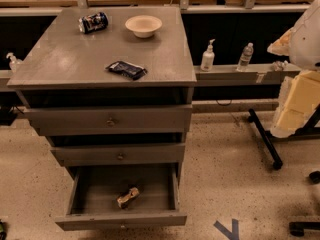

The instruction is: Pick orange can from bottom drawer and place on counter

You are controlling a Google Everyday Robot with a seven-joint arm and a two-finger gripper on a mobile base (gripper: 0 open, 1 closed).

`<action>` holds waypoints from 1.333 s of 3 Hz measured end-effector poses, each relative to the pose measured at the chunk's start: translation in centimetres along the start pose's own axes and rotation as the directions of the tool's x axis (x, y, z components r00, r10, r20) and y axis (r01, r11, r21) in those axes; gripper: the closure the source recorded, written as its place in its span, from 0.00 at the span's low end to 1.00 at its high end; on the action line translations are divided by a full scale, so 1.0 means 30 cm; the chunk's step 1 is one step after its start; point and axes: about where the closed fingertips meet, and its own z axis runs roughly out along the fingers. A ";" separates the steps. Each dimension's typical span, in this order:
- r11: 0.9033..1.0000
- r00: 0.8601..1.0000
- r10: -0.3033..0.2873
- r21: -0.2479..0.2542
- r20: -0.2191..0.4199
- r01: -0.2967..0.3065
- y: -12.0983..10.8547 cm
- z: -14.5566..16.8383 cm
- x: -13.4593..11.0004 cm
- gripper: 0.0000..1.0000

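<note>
The orange can (128,197) lies on its side, dented, on the floor of the open bottom drawer (165,190), near the middle and towards the front. The drawer is pulled out at the foot of the grey cabinet. The counter (65,59) is the cabinet's flat grey top. My gripper (283,43) is on the white arm at the right edge of the camera view. It is high up, level with the counter, well to the right of the cabinet and far from the can.
On the counter lie a dark blue can (93,22) on its side, a cream bowl (143,25) and a flat dark blue packet (126,69). The two upper drawers (110,119) are shut. A ledge to the right holds a pump bottle (207,57) and a water bottle (245,57). Black chair legs (265,140) stand on the floor at the right.
</note>
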 end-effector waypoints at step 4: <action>0.985 0.977 -0.168 -0.027 0.129 0.172 -0.018 0.428 -0.370 0.00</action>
